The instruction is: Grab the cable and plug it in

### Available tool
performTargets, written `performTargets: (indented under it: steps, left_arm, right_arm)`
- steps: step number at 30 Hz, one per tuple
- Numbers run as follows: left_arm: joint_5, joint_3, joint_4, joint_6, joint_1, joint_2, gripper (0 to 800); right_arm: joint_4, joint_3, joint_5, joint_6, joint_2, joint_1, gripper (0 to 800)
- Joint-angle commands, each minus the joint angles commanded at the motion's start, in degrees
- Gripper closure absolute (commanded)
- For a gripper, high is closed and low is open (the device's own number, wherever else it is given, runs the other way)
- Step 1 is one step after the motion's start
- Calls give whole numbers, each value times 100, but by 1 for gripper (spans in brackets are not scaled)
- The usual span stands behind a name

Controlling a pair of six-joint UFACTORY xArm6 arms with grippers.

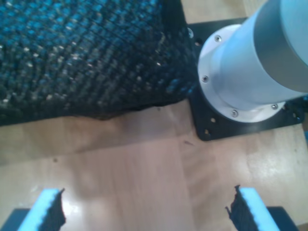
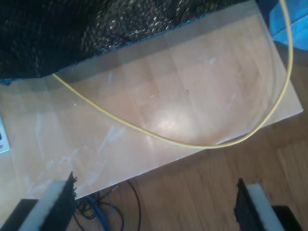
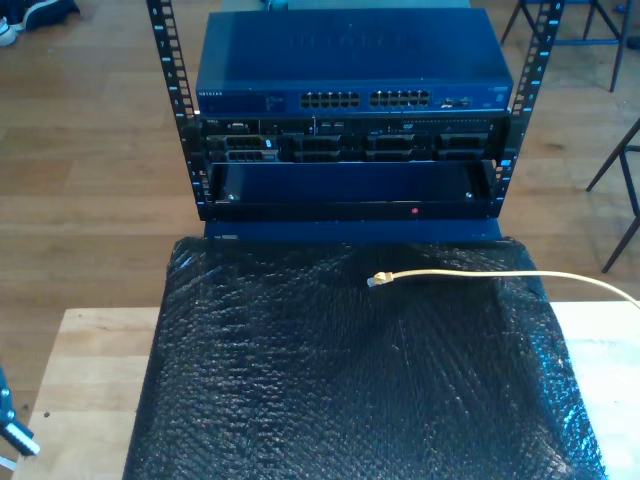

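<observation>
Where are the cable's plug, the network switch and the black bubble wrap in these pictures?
cable's plug (image 3: 380,281), exterior view: the clear tip lying on the wrap.
network switch (image 3: 350,60), exterior view: its blue top panel.
black bubble wrap (image 3: 330,380), exterior view: middle of the sheet.

First gripper: two pale blue fingers faced with black ribbed pads. Second gripper: the same build. Arm base: silver cylinder, screwed flange, black mounting plate.

cable on mat, rack behind
</observation>
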Motion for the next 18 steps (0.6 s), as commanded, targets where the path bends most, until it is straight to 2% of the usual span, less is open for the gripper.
performTargets:
  steps: [5, 10, 18]
  left_arm:
    - [149, -273, -255, -62, -9, 202, 0]
    - [211, -316, -334, -62, -18, 255, 0]
    - [211, -316, -536, -158, -123, 369, 0]
  right_arm:
    - [378, -149, 9, 237, 237, 193, 24]
    - [809, -158, 18, 255, 290, 352, 24]
    - [1020, -360, 9, 598, 527, 791, 23]
